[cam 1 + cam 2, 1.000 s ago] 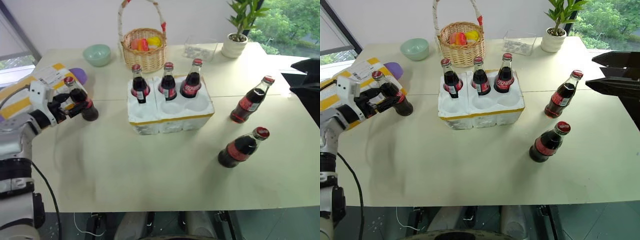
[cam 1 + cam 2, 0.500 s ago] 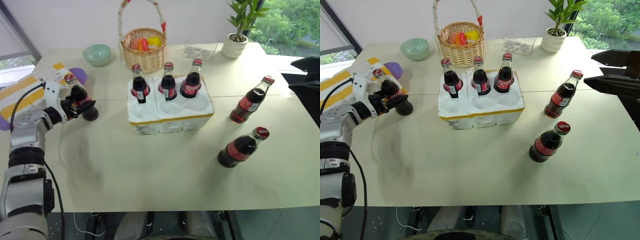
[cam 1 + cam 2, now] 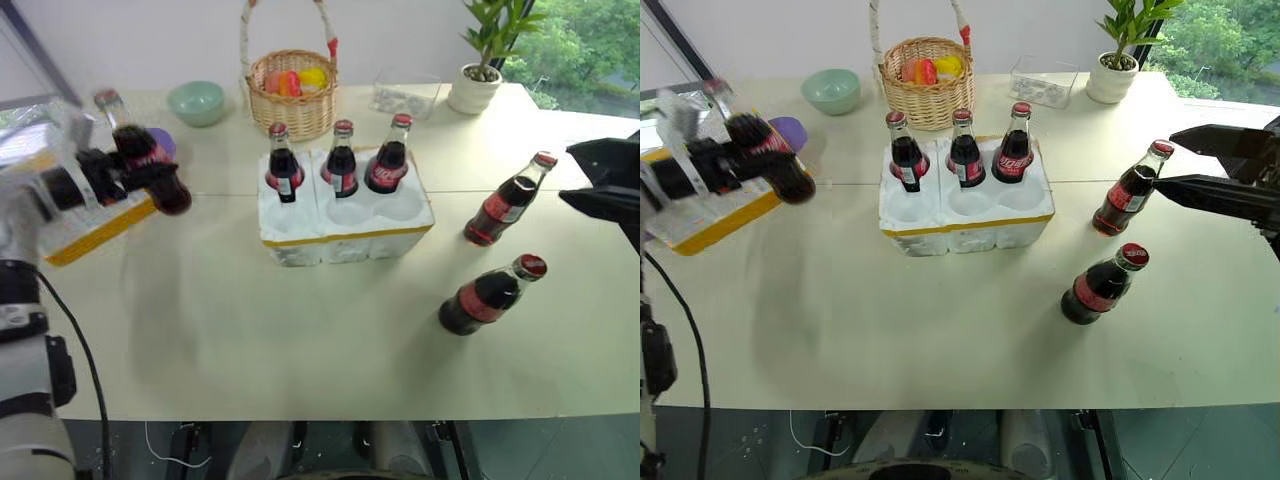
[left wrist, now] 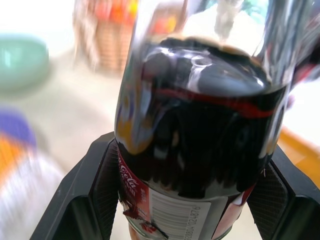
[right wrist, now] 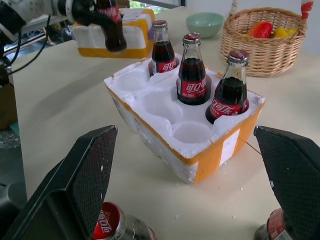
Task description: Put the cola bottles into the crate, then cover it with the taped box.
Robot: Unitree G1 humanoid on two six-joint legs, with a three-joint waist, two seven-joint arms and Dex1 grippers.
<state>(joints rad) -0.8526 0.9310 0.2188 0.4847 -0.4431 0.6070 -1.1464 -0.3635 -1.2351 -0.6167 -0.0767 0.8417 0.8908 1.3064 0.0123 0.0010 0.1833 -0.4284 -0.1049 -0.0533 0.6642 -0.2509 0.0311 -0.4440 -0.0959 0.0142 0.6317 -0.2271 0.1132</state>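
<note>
Currently the left gripper (image 3: 128, 178) is clamped on a cola bottle (image 3: 150, 168) held clear of the table, beside the taped box (image 3: 70, 225), and the next move calls for carrying it to an empty front well of the crate (image 3: 345, 235), while the right gripper (image 5: 187, 165) hangs wide open and empty.

Crate (image 3: 345, 232): white foam, yellow band, six wells, mid-table; three cola bottles (image 3: 341, 172) stand upright in its far row, near row vacant. One cola bottle (image 3: 150, 168) is tilted, clear of the table, clamped in the left pincer (image 3: 118, 176). Two more (image 3: 508, 199) (image 3: 489, 295) stand on the table to the crate's right. Taped box (image 3: 75, 222): white with yellow stripes, at the table's left edge.
</note>
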